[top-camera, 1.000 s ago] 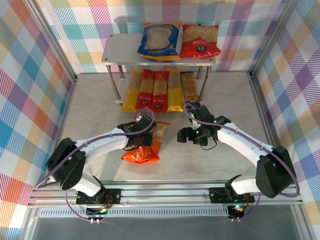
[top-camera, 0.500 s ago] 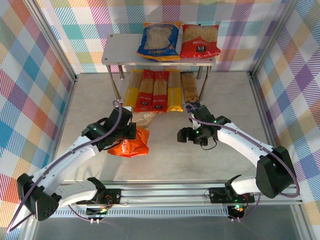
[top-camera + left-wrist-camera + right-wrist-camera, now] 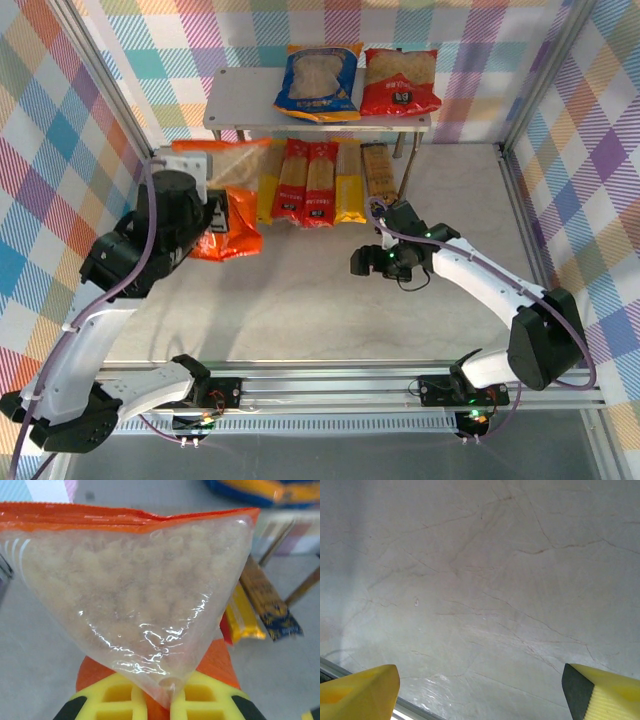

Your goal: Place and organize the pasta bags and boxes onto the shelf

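Table (image 3: pixel 300 310): the middle and lower part of the top view is bare. I've got plenty of room between the arms and out toward the right edge.

Shelf (image 3: pixel 238 102): top centre, against the back wall. The left third of its top board is free right up to the left edge.

Blue bag (image 3: pixel 320 82): lies mid-board, with its near edge slightly over the front edge. Red bag (image 3: pixel 400 82) is just beside it at the right end.

Orange bag (image 3: pixel 230 205): centre left, in front of the shelf's left legs, overlapping the leftmost pack.

Five pasta boxes (image 3: pixel 320 182): side by side under the top board, near ends past its front edge. I can't tell what they rest on.

Left end effector (image 3: pixel 170 702): pinching the orange bag, with clear film bunched between the yellow fingers.

Right end effector (image 3: pixel 480 690): spread wide with nothing between the fingers, over bare table just right of centre, near the dark pack's end.
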Controlling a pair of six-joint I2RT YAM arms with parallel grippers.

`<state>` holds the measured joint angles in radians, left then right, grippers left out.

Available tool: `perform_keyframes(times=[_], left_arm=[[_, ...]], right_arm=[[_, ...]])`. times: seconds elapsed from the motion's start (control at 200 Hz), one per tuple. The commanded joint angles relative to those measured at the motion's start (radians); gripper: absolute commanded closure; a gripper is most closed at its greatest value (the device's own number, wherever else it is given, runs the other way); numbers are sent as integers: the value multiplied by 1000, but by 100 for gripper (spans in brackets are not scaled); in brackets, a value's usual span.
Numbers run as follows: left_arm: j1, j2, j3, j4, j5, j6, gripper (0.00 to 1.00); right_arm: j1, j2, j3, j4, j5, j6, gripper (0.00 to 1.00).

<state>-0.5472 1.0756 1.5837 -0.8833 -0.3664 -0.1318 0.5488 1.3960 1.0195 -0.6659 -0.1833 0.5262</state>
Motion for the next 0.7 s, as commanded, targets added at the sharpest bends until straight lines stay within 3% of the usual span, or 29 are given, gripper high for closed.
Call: perform_keyframes(times=[0.0, 0.33, 0.545, 0.695], left_arm=[[33, 99, 181, 182, -40, 132, 100], [159, 489, 652, 284, 30, 218, 100], [203, 613, 725, 467, 33, 266, 100], [220, 734, 861, 490, 43, 301, 100]], right_arm=[[-6, 19, 44, -29, -17, -30, 15], [-6, 35, 73, -43, -24, -45, 15], [-6, 51, 87, -46, -21, -53, 14], [-6, 69, 97, -46, -24, -52, 14]])
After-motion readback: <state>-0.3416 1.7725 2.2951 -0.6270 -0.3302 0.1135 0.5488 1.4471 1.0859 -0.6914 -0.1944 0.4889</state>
